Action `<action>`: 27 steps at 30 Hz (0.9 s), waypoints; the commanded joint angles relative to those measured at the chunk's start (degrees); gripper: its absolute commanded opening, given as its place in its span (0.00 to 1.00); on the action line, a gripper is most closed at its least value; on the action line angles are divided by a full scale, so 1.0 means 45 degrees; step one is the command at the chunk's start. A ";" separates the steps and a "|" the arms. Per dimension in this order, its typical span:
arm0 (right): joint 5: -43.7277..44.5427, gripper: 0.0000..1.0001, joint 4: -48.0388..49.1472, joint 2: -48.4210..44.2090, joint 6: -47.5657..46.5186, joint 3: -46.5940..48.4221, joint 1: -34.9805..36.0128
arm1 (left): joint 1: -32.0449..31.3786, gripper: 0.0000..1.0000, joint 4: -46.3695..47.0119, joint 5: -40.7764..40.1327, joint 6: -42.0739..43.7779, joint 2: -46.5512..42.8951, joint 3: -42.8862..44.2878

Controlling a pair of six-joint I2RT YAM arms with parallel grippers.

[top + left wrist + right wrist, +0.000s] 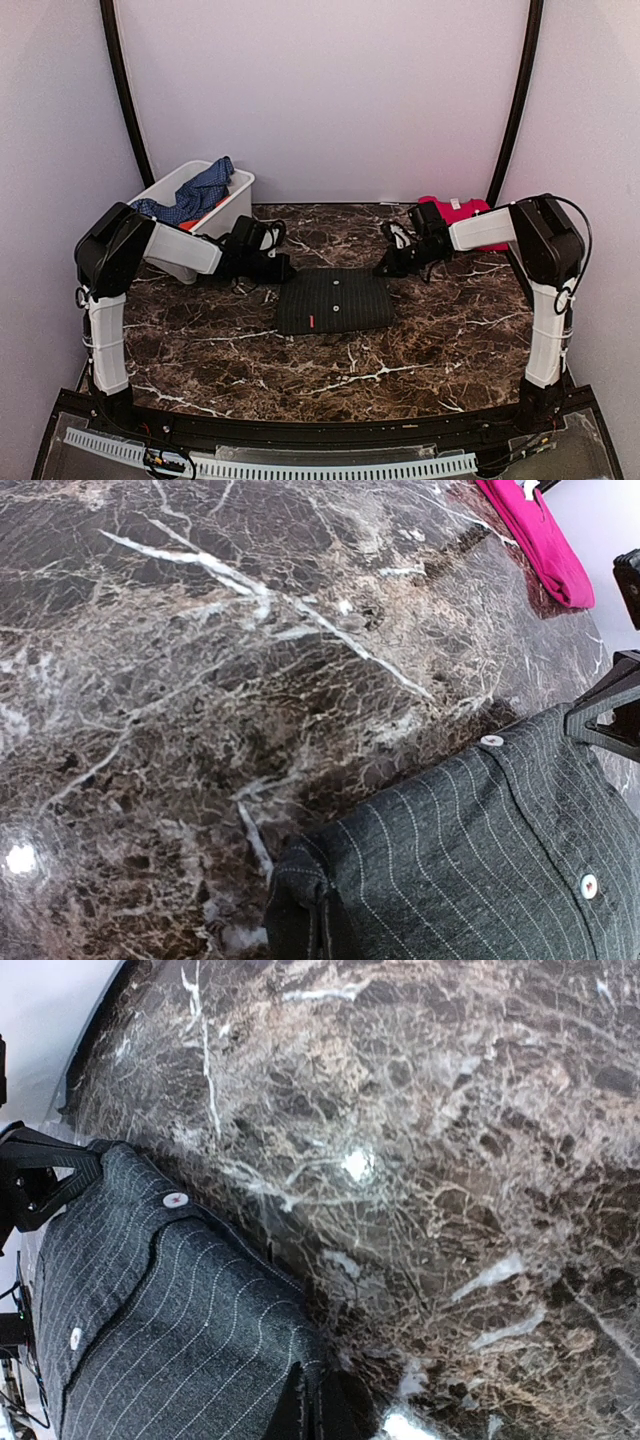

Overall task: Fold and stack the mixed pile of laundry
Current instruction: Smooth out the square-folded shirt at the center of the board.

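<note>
Charcoal pinstriped shirt (333,300) lies folded flat, its long axis running left to right. Left gripper (278,268) and right gripper (384,268) each appear clenched on one far corner. Red cloth (458,210) sits beyond the shirt's right corner, nearer the right arm.

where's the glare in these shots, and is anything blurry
Left wrist: one bright glare spot low on the left of the marble table; the pinstriped shirt is sharp, stripes distinct. Right wrist: a glare spot on the marble near mid-frame, another at the bottom edge. Top external: soft, even light, no hot spots, nothing smeared.
</note>
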 commanded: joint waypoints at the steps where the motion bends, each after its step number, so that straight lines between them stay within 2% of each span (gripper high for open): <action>1: 0.0554 0.15 0.0020 -0.0191 0.0108 0.0459 -0.0316 | 0.0692 0.04 -0.0941 -0.0931 -0.0043 0.0093 0.0245; 2: 0.0474 0.25 -0.0137 -0.0475 0.0092 0.0557 -0.0317 | 0.0722 0.08 -0.1136 -0.0697 -0.0001 0.0022 0.0369; 3: 0.0290 0.33 -0.0325 -0.0799 0.0026 0.0643 -0.0334 | 0.0727 0.19 -0.1194 -0.0538 0.0099 -0.0295 0.0399; 4: 0.0089 0.41 -0.0519 -0.1254 -0.0043 0.0727 -0.0339 | 0.0730 0.25 -0.1194 -0.0233 0.0099 -0.0534 0.0315; 5: 0.0017 0.48 -0.0763 -0.1777 -0.0066 0.0767 -0.0344 | 0.0731 0.36 -0.1087 -0.0081 -0.0017 -0.1206 0.0196; 6: -0.0123 0.54 -0.0916 -0.2331 -0.0094 0.0740 -0.0348 | 0.0731 0.42 -0.0801 0.0111 -0.0056 -0.1575 -0.0146; 7: -0.0343 0.59 -0.0996 -0.2913 -0.0102 0.0629 -0.0338 | 0.0722 0.53 -0.0735 0.0179 -0.0125 -0.2428 -0.0298; 8: -0.0595 0.62 -0.1114 -0.3440 -0.0091 0.0466 -0.0337 | 0.0717 0.58 -0.0789 0.0156 -0.0149 -0.2879 -0.0558; 11: -0.1682 0.82 -0.1354 -0.4882 0.0069 -0.0055 -0.0285 | 0.0654 0.79 -0.0962 0.0456 -0.0235 -0.4957 -0.1402; 14: -0.2785 0.85 -0.0985 -0.6039 0.0675 -0.1204 0.0177 | 0.0359 0.92 -0.0912 0.1187 -0.0440 -0.6296 -0.2329; 16: -0.3395 0.87 -0.0460 -0.6547 0.1324 -0.1992 0.0768 | -0.0025 0.96 -0.0820 0.1668 -0.0663 -0.7198 -0.2984; 20: -0.4174 0.89 0.1681 -0.6895 0.3340 -0.3428 0.2366 | -0.1185 0.99 -0.0145 0.2471 -0.1754 -0.7568 -0.4033; 23: -0.4518 0.89 0.4008 -0.6337 0.4886 -0.4137 0.3403 | -0.2024 0.99 0.1018 0.2961 -0.2720 -0.7364 -0.4654; 27: -0.4884 0.90 0.6846 -0.4971 0.6649 -0.4401 0.3772 | -0.2376 0.99 0.3345 0.3704 -0.4245 -0.6678 -0.5295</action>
